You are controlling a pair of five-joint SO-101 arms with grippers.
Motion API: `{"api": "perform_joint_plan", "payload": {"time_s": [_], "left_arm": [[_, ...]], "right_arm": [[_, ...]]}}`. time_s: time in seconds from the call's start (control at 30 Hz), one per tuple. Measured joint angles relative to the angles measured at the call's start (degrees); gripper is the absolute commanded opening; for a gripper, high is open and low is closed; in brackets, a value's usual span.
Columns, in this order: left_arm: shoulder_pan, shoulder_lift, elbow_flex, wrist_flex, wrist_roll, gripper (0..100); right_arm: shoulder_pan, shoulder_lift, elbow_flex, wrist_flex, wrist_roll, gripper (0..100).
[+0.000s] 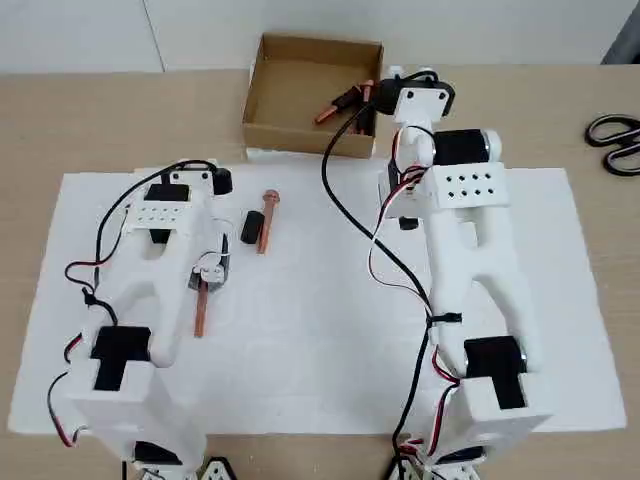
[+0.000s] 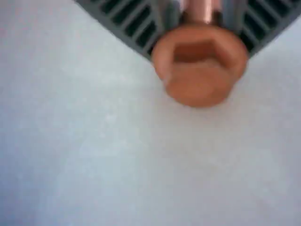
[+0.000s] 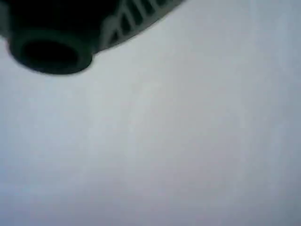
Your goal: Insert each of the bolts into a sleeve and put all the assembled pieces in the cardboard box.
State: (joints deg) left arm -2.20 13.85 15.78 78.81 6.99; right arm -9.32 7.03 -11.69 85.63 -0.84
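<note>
My left gripper (image 1: 206,277) is shut on a copper bolt (image 1: 201,312) low over the white mat, left of centre. In the left wrist view the bolt's hex head (image 2: 200,66) points at the camera between ribbed grey fingers (image 2: 117,19). My right gripper (image 1: 405,212) hangs over the mat's back right, near the box, shut on a black sleeve (image 1: 408,223). In the right wrist view the sleeve's open end (image 3: 49,52) sits beside a ribbed finger (image 3: 136,16). A loose black sleeve (image 1: 251,226) and a second copper bolt (image 1: 267,220) lie side by side on the mat.
The cardboard box (image 1: 300,125) stands at the back centre with assembled pieces (image 1: 345,100) in its right half. The white mat (image 1: 320,340) covers most of the wooden table. Scissors (image 1: 615,140) lie at the far right edge.
</note>
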Motion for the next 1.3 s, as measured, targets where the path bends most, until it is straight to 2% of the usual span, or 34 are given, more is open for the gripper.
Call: {"api": "perform_joint_plan", "payload": {"time_s": [1.1, 1.3], "left_arm": [[1.5, 0.1, -0.3, 1.8, 0.1, 6], [1.5, 0.1, -0.2, 1.8, 0.1, 9]], "right_arm": [[0.0, 0.0, 0.0, 0.0, 0.0, 0.3], [0.0, 0.0, 0.0, 0.0, 0.0, 0.3]]}}
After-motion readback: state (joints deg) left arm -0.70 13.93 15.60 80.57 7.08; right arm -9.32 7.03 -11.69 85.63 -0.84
